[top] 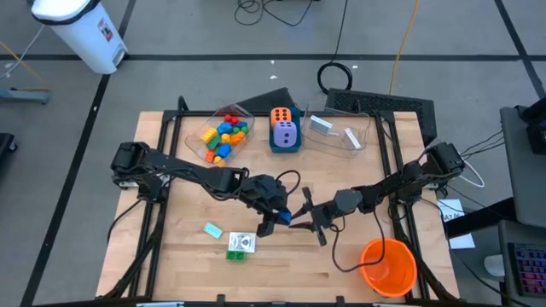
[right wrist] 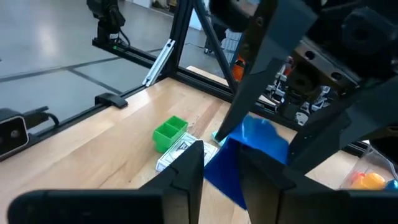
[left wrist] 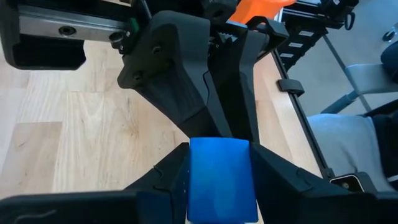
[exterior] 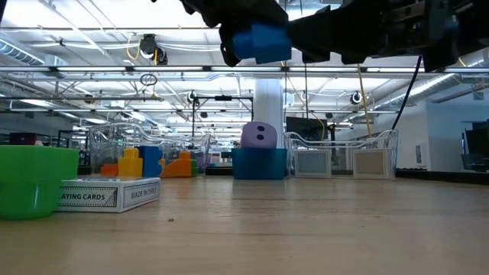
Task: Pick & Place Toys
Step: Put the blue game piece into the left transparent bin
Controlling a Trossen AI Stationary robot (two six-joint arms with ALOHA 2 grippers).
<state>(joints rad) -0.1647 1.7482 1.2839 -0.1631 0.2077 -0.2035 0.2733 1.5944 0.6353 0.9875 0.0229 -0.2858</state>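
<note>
left fingers [left wrist: 168, 180]: clamped on blue brick [left wrist: 221, 180], seen in all views
right fingers [right wrist: 186, 168]: flank same brick, grip unclear
brick: aloft mid-table [top: 188, 256], low view
arms: both reach inward, meeting at centre

Both arms crowd the table's middle; bare wood [top: 188, 264] lies front-left beside the card box [top: 241, 244]
</note>
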